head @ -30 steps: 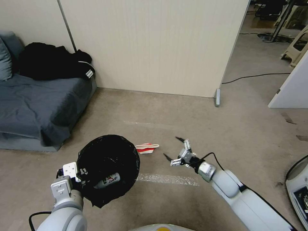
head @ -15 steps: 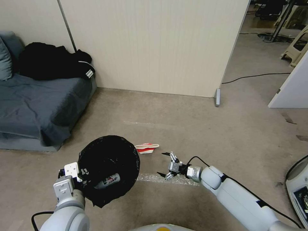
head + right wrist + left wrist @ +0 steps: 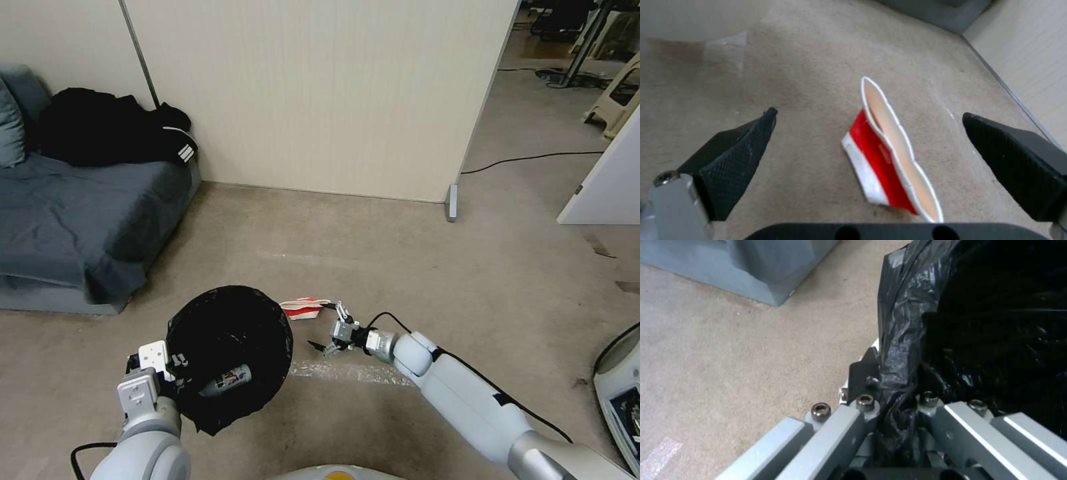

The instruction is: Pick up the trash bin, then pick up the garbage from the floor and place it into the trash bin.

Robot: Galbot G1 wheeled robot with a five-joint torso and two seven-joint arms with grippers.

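On the beige floor (image 3: pixel 413 267), just in front of the robot, a flattened red-and-white paper carton (image 3: pixel 305 308) lies on its side with its open mouth turned toward the wall. The right gripper (image 3: pixel 325 327) hovers low just beside that carton, its jaws spread wide; in the right wrist view the carton (image 3: pixel 889 156) sits between the two black fingertips (image 3: pixel 735 156), touching neither. A strip of clear tape (image 3: pixel 350 373) is stuck to the floor near the arm.

The left gripper (image 3: pixel 168 375) holds the trash bin (image 3: pixel 230 353) up off the floor on the robot's left, jaws closed on the rim through the glossy black bag liner (image 3: pixel 898 340) that is bunched between them in the left wrist view. The bin's mouth tilts toward the camera, and a bottle (image 3: pixel 223 381) with a white label lies inside at the bottom.

A grey sofa (image 3: pixel 73 220) with a black jacket (image 3: pixel 107 130) stands off to the left against a pale partition wall (image 3: pixel 320 93).
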